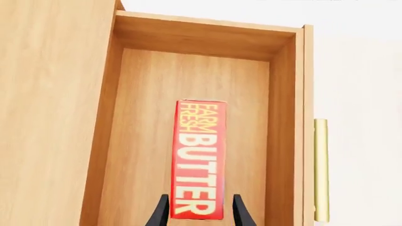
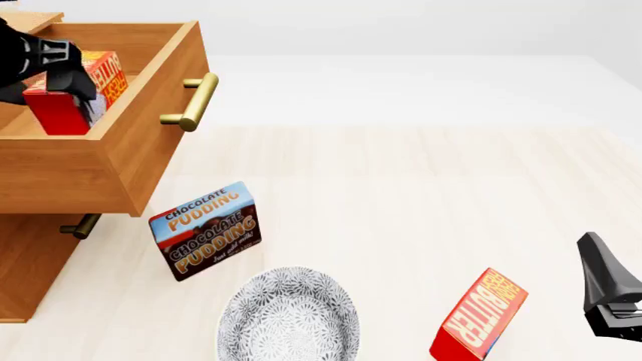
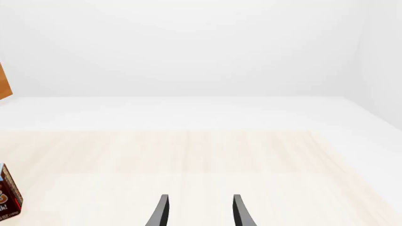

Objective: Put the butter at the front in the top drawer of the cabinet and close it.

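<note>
**Butter in the open top drawer, your left gripper around it**

Your left gripper (image 1: 197, 212) sits at the bottom centre of the left wrist frame, its two dark fingers on either side of the near end of the butter (image 1: 199, 157). The fingers run close along the carton's sides; whether they actually press it, you cannot tell from these pictures. The carton stands inside the top drawer (image 1: 285, 117), its red face with the yellow lettering turned to the camera, bare wooden floor showing on both sides of it. The drawer's brass handle (image 1: 321, 169) runs down the right edge of that frame.

In the front view, the drawer (image 2: 150, 98) is pulled out at the upper left, and the black left arm covers part of the red carton (image 2: 75, 101) inside it. The cabinet (image 2: 30, 263) fills the left edge below, a lower handle (image 2: 80, 226) just visible.

On the table (image 2: 422, 188), a chocolate pudding box (image 2: 206, 229) stands tilted left of centre, a patterned bowl (image 2: 289, 316) lies at the bottom centre, and a second butter carton (image 2: 479, 316) leans at the lower right.

Your right gripper (image 3: 197, 212) is at the lower right edge of the front view, near that second carton but apart from it. Its fingers stand parted with nothing between them.
</note>
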